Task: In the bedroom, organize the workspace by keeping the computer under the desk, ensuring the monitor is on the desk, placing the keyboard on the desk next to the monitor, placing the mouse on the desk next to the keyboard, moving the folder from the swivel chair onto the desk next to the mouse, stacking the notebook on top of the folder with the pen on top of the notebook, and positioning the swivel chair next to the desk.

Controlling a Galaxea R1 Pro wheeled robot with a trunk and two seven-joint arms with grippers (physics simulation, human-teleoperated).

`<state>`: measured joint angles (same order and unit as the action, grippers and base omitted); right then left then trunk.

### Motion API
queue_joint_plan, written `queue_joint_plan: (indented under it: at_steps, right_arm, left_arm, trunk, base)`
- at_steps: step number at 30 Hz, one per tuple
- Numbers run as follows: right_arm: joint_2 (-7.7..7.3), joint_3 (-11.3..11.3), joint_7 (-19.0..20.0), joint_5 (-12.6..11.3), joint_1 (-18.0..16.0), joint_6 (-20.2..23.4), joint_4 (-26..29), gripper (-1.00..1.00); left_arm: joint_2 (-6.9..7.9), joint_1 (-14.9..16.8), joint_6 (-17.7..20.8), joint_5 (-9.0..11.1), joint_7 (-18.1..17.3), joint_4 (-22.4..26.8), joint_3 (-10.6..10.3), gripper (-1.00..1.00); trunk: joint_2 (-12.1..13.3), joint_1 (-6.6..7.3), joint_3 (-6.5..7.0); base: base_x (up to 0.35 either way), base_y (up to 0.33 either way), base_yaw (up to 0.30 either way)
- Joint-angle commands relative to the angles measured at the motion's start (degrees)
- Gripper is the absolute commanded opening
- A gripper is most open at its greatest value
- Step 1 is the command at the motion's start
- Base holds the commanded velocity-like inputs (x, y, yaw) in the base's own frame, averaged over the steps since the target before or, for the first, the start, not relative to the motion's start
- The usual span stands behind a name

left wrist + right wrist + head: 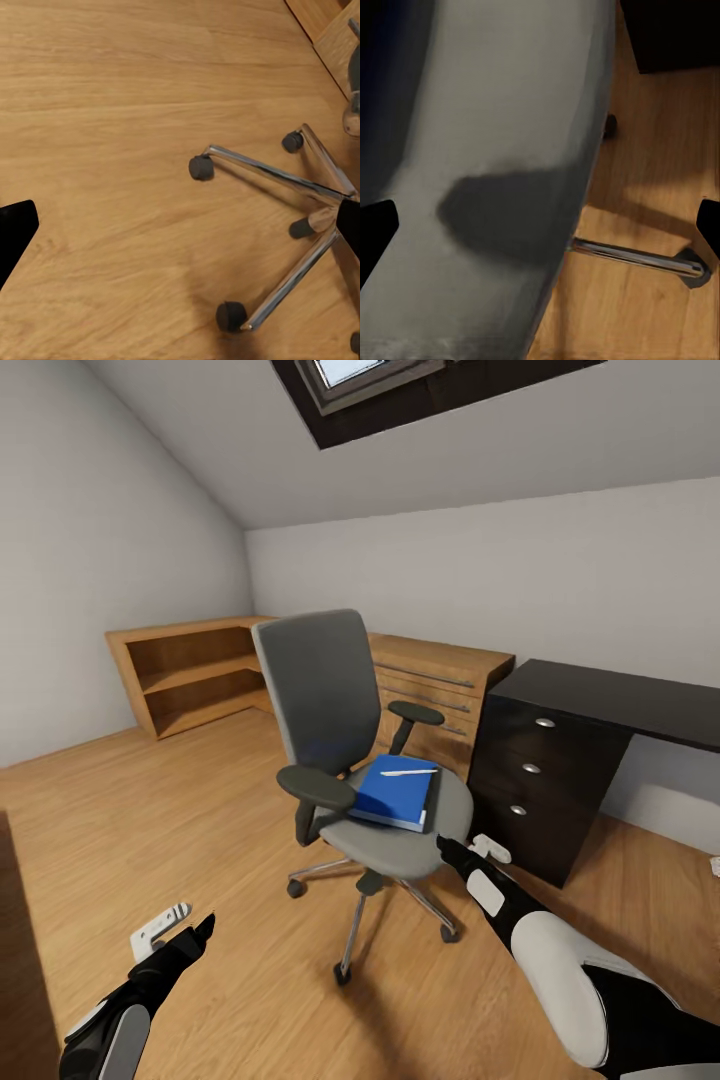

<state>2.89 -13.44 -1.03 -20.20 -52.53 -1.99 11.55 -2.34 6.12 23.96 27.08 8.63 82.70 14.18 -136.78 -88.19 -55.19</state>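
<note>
Head view: the right gripper [447,848], its jaws spread wide in the right wrist view, hovers just over the front edge of the swivel chair [400,838] seat. Beyond it on the seat lies the blue folder [395,792], the white pen [408,771] resting on top. The black desk [600,698] with its drawer unit stands just past the gripper's outer side. The left gripper [203,933], fingers also spread apart, hangs low over the wood floor [150,810], with the chair's chrome base [285,180] ahead of it.
</note>
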Motion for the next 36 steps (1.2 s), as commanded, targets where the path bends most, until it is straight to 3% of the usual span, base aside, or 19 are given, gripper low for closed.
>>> queue_joint_plan:
  at_steps: [1, 14, 26, 36]
  right_arm:
    - [0.01, 0.1, -0.1, -0.5, 0.0, -0.2, 0.0, 1.00]
    - [0.07, 0.1, -0.1, -0.5, 0.0, -0.2, 0.0, 1.00]
    - [0.20, 0.1, -0.1, -0.5, 0.0, -0.2, -0.2, 1.00]
    - [0.02, 0.1, -0.1, -0.5, 0.0, -0.2, 0.0, 1.00]
  left_arm:
    - [-0.04, 0.0, 0.3, 0.6, 0.3, 0.1, 0.1, 1.00]
    - [-0.04, 0.0, 0.3, 0.6, 0.3, 0.1, 0.1, 1.00]
    - [-0.02, 0.0, 0.3, 0.5, 0.3, 0.1, 0.1, 1.00]
    - [-0.04, 0.0, 0.2, 0.5, 0.3, 0.1, 0.1, 1.00]
  trunk:
    - [0.0, 0.04, -0.05]
    - [0.0, 0.04, -0.05]
    - [0.0, 0.04, -0.05]
    - [0.0, 0.04, -0.05]
  base:
    - [-0.282, 0.000, 0.000]
    - [-0.074, 0.000, 0.004]
    - [-0.001, 0.000, 0.160]
    - [0.274, 0.000, 0.002]
